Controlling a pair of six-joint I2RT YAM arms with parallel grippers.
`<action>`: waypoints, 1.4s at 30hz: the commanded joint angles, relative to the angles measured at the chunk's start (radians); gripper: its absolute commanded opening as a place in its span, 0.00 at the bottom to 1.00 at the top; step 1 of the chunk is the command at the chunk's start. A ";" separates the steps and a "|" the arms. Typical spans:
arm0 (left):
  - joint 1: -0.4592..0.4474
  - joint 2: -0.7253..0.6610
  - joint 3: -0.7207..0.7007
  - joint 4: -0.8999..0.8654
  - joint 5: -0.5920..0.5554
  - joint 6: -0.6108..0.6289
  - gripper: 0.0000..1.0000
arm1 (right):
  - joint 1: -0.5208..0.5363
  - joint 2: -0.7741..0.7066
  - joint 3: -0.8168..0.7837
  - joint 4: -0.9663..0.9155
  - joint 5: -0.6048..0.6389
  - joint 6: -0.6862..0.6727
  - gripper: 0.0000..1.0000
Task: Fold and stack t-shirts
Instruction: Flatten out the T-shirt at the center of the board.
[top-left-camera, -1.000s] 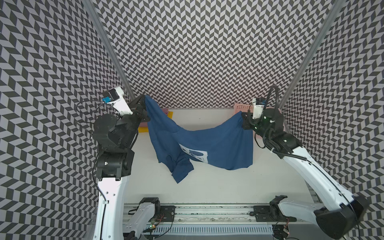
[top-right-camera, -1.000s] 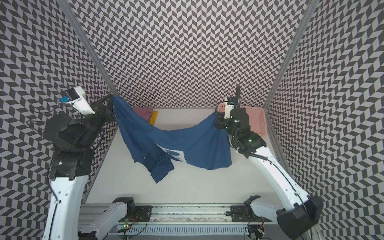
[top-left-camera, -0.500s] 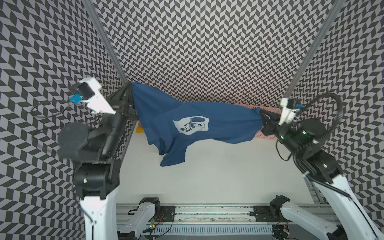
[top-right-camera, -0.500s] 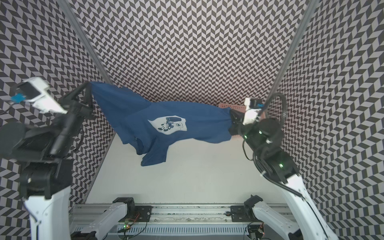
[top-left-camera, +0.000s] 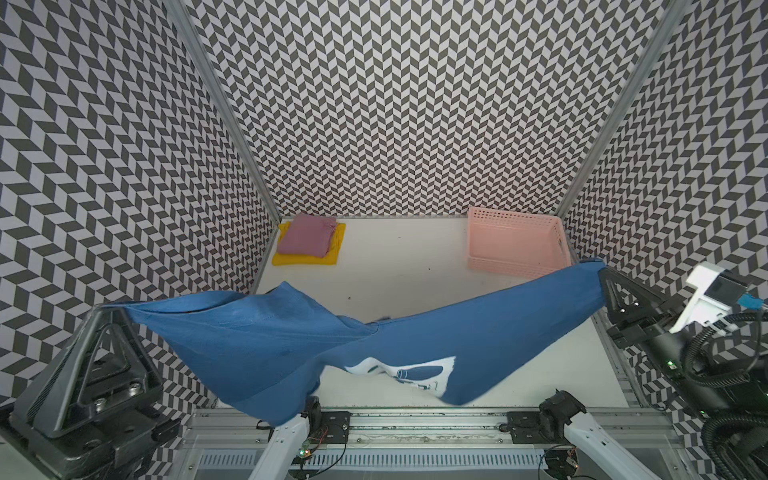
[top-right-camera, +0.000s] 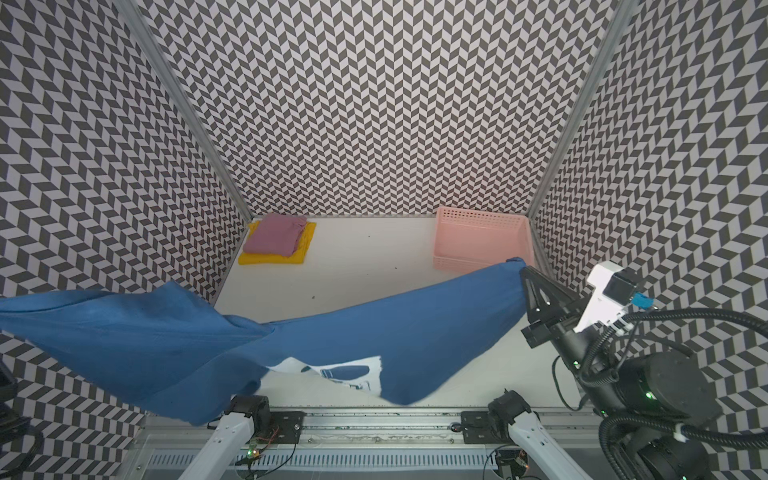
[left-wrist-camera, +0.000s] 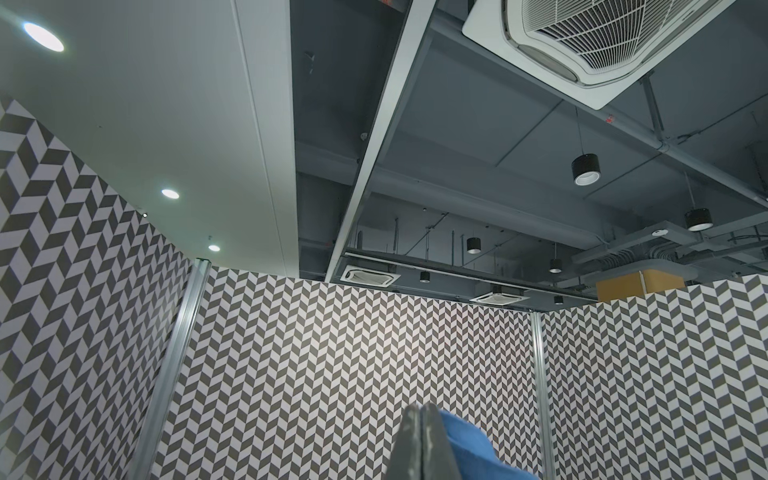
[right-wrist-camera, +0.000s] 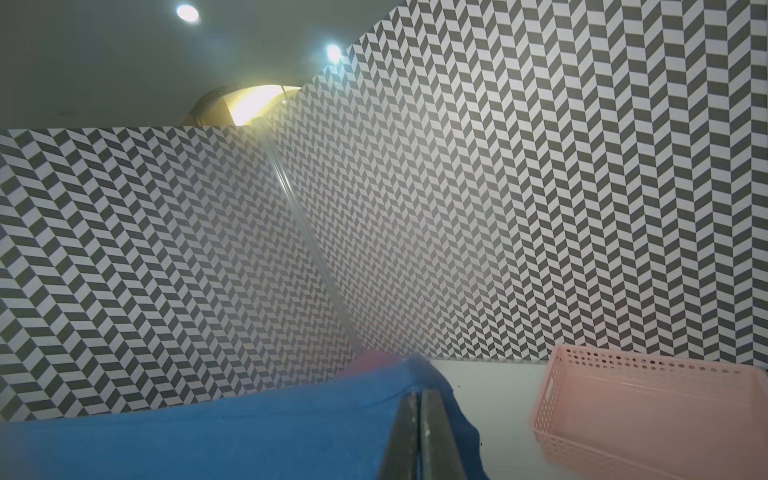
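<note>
Navy t-shirt (top-left-camera: 478, 332) hangs stretched nine to three o'clock, my left pincer (top-left-camera: 104, 309) and right pincer (top-left-camera: 603, 271) each pinching one end.

White arm links (top-left-camera: 579, 430), black joints (top-left-camera: 559, 409) — right gripper (top-left-camera: 602, 272) black, triangular; corrugated cable (top-right-camera: 685, 314); white wrist camera (top-left-camera: 710, 295).

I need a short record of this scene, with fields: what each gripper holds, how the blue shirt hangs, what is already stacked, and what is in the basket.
left gripper: shut on one end of the navy blue t-shirt
right gripper: shut on the other end of it
navy blue t-shirt: hangs between the two arms over the table, middle sagging, pale print partly visible
stack: mauve-pink t-shirt folded, lying on the folded yellow t-shirt, far left corner
pink basket: far right corner, nothing seen inside
</note>
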 joint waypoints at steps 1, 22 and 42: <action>-0.004 0.055 -0.072 -0.017 0.004 0.004 0.00 | 0.001 0.040 -0.045 -0.013 0.037 0.005 0.00; -0.001 0.856 -0.783 0.690 -0.100 -0.058 0.00 | -0.053 0.883 -0.418 0.578 0.118 0.061 0.00; -0.045 0.143 -0.470 0.362 -0.056 0.050 0.00 | -0.057 0.188 -0.132 0.304 0.004 -0.041 0.00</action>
